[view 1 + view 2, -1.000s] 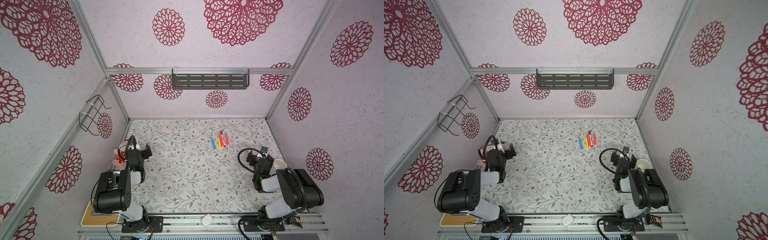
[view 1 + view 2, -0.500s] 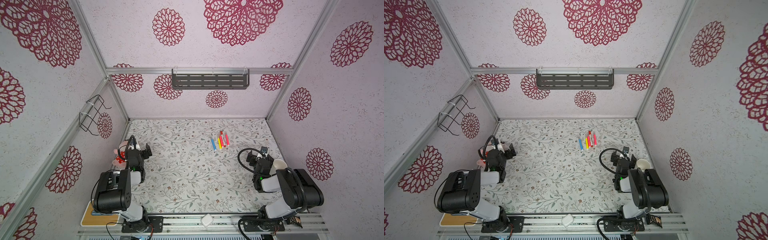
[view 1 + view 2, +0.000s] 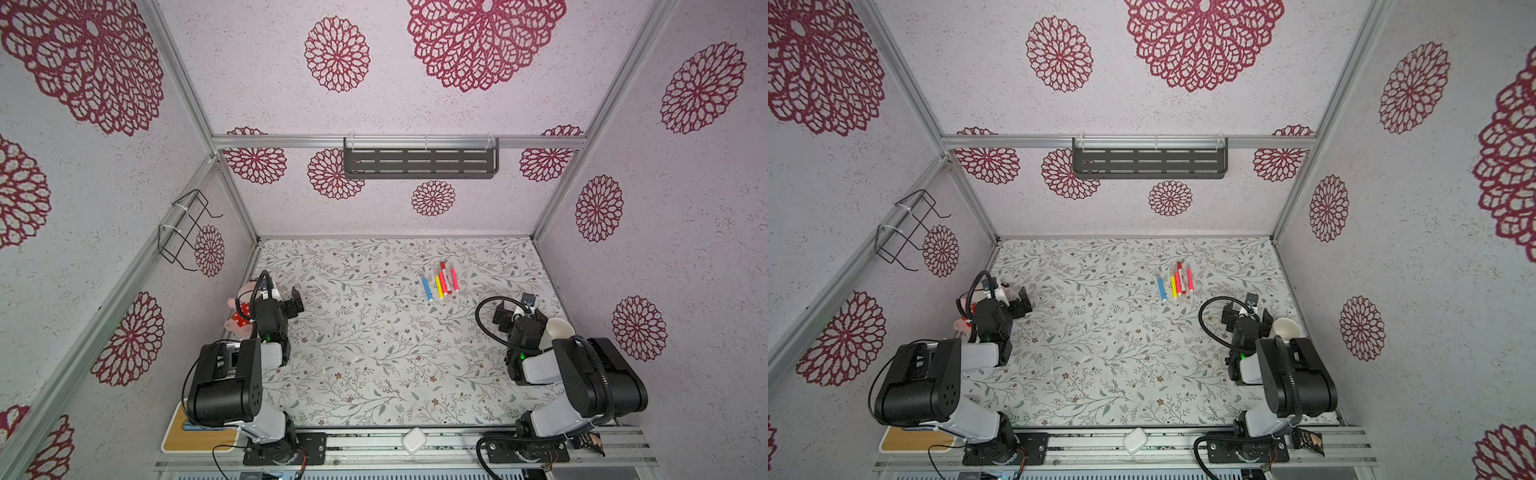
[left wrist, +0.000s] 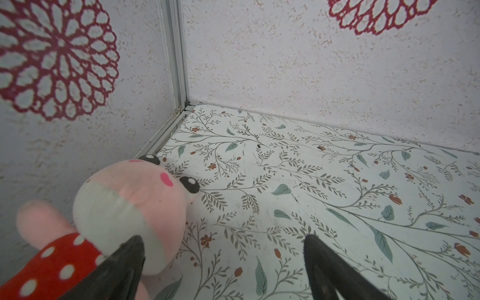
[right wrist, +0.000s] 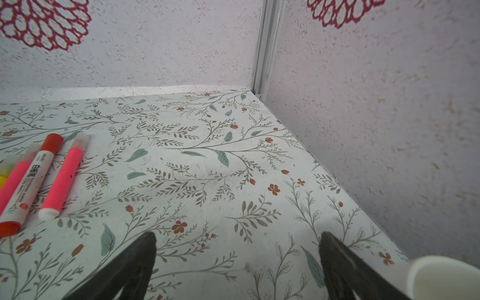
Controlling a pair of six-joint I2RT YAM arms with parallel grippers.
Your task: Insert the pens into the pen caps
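Note:
Several pens (image 3: 440, 281) (image 3: 1175, 282) lie side by side at the back right of the floral table: blue (image 3: 427, 288), yellow (image 3: 438, 286), pink and red ones. The right wrist view shows a pink pen (image 5: 63, 179) with a see-through whitish pen cap (image 5: 81, 140) at its far end, beside a white-barrelled red one (image 5: 31, 181). My right gripper (image 3: 517, 313) (image 5: 237, 235) hovers open and empty to the right of the pens and a little nearer the front, low over the table. My left gripper (image 3: 293, 302) (image 4: 223, 239) stands open and empty at the left edge.
A pink plush toy (image 3: 245, 307) (image 4: 130, 207) lies against the left wall beside my left gripper. A white mug (image 3: 559, 330) (image 5: 441, 275) stands by the right wall next to my right arm. Two tiny whitish bits (image 3: 355, 356) lie mid-table.

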